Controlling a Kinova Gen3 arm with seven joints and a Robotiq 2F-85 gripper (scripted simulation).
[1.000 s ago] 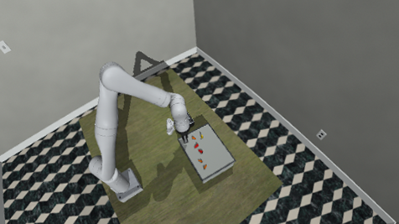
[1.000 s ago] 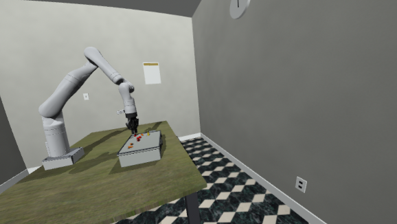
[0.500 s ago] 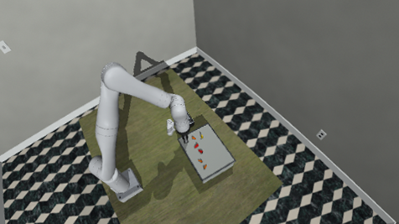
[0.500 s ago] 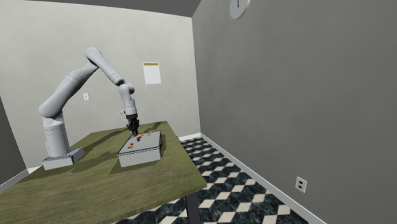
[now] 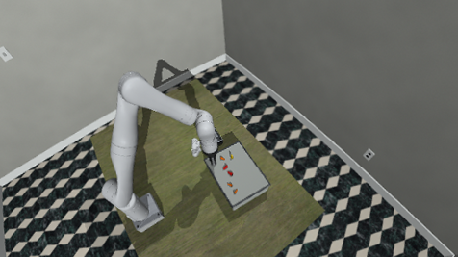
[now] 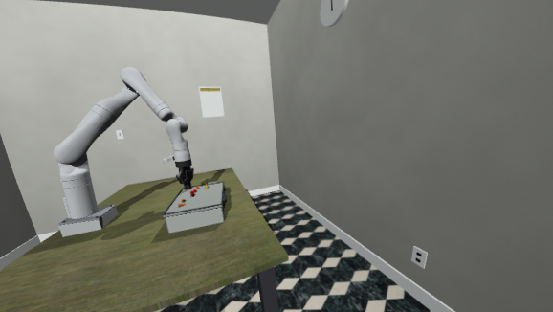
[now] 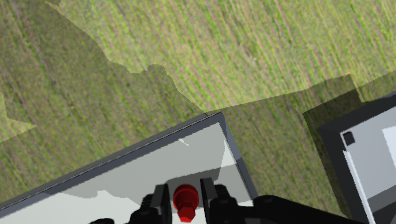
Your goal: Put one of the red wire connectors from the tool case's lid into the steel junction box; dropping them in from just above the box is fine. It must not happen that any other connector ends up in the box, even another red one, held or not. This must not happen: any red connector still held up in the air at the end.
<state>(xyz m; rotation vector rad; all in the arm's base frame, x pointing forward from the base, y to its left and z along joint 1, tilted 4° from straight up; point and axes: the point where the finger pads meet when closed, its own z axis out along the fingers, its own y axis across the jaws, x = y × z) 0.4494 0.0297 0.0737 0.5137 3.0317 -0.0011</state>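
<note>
"As the wrist view runs left to right, what comes first?"

"The tool case's lid [image 5: 248, 177] [image 6: 207, 197] [image 7: 125, 172]. The red wire connector [image 7: 186, 197] is on it, near a corner, between the fingers of the gripper [image 5: 212, 160] [image 6: 187, 185] [image 7: 186, 196]."

"Clamped?"

"No, its fingers stand apart, slim gaps beside the connector. The junction box [image 7: 334, 145] sits farther right, partly cut off."

The arm [image 5: 124, 145] [image 6: 93, 126] has smooth, rounded, light-grey links with thin dark seams at the joints. Its base plate [image 5: 156, 217] [image 6: 111, 214] is rectangular, with small dark corner spots. The gripper [image 5: 212, 159] [image 6: 187, 186] [image 7: 186, 196] is black, with two narrow, straight-sided fingers.
</note>
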